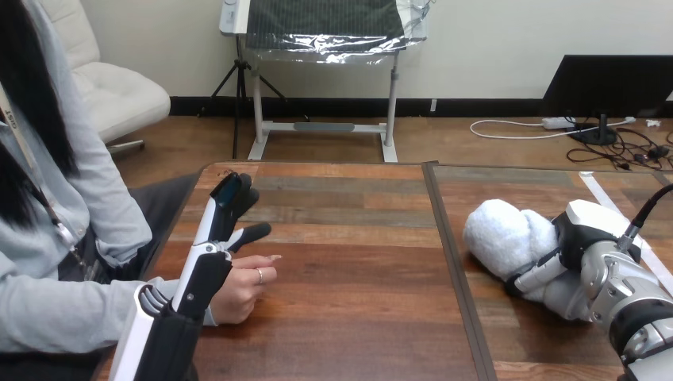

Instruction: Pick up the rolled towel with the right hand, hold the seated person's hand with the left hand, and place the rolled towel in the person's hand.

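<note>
Gap is the big thing: the white fluffy rolled towel (504, 234) is far over on the R side of the brown wooden table (357, 317). The person's hand (248, 284) is on the L side, well apart. So the towel must go L, across the dark seam (448, 254) that runs down the middle of the table.

The towel's long way runs from its far L end, slanting back toward the R arm. R hand (573, 242) is on the middle, w/ fingers (538, 276) curled round the roll, so it has hold of it. Can't tell if the towel is off the wood yet.

L hand (213, 242) is right beside the person's hand, maybe over the wrist; can't tell if they touch. Its fingers (230, 190) are straight and point away, the thumb sticks out sideways, and it holds nothing.

The person's hand is loosely curled, so it prob. needs to open for the towel to fit. Nothing sits btw the two, just bare wood. A white tape strip (607, 202) lies past the R hand, out of the way.
</note>
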